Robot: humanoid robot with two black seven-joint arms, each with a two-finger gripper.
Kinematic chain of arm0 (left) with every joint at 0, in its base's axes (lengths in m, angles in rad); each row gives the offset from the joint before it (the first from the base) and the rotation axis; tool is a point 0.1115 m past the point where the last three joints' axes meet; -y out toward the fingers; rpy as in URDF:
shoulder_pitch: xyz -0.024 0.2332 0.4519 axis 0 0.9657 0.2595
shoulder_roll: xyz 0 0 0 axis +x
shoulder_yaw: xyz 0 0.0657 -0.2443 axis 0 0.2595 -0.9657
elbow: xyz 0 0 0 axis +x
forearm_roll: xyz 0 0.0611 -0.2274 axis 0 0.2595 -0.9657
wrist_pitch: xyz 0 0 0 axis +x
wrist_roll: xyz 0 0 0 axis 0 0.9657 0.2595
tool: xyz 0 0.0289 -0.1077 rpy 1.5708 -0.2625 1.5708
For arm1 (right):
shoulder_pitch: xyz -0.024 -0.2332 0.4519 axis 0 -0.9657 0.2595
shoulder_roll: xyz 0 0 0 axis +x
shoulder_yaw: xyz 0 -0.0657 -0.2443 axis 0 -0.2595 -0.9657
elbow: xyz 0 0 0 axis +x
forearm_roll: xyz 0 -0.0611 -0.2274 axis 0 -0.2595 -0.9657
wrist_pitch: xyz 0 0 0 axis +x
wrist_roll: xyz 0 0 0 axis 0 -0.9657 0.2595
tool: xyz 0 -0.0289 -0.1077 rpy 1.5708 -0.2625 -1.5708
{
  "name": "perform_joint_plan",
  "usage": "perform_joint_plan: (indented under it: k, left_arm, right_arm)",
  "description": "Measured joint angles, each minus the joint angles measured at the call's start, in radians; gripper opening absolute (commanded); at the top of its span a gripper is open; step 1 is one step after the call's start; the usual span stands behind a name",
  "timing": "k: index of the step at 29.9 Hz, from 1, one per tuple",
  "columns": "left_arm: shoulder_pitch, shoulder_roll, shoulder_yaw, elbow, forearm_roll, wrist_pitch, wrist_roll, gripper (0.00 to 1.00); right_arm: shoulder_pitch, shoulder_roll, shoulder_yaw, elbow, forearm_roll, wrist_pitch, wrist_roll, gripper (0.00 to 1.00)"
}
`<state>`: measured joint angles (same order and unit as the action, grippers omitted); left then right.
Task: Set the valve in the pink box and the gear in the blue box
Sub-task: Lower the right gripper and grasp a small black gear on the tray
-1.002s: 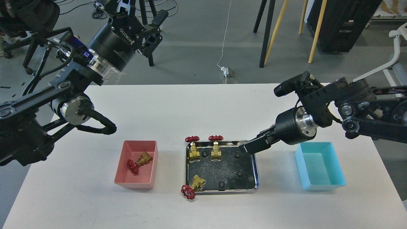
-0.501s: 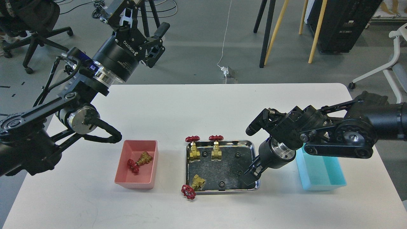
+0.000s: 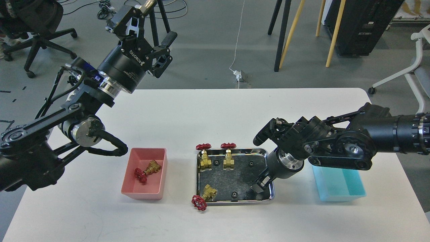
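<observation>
Right gripper [image 3: 258, 187] down in steel tray [image 3: 235, 203] near the table's middle, jaws seemingly parted; any gear between them is hidden. Left gripper [image 3: 149, 23] spread wide beyond back-left corner. One valve [image 3: 146, 170] in pink box [image 3: 127, 174]; blue box [image 3: 339, 195] front-right.

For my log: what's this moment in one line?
right gripper: in steel tray, at gear | left gripper: open, raised | pink box: one valve

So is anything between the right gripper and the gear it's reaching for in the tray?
Nothing visible. The right gripper is down inside the steel tray at its right end, where its own fingers hide the gear. The nearest visible gear lies clear to its left.
</observation>
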<state>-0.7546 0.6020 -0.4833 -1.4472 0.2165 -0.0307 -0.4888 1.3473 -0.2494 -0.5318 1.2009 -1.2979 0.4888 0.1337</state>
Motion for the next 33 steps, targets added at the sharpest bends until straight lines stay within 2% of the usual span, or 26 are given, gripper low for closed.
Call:
perform_joint_plan:
  k: [33]
  left_arm:
    - [0.034,-0.003,0.0,0.007,0.0,0.0,0.0,0.89]
  right_arm:
    - [-0.085,0.086,-0.001,-0.142,-0.001,0.0,-0.002,0.5]
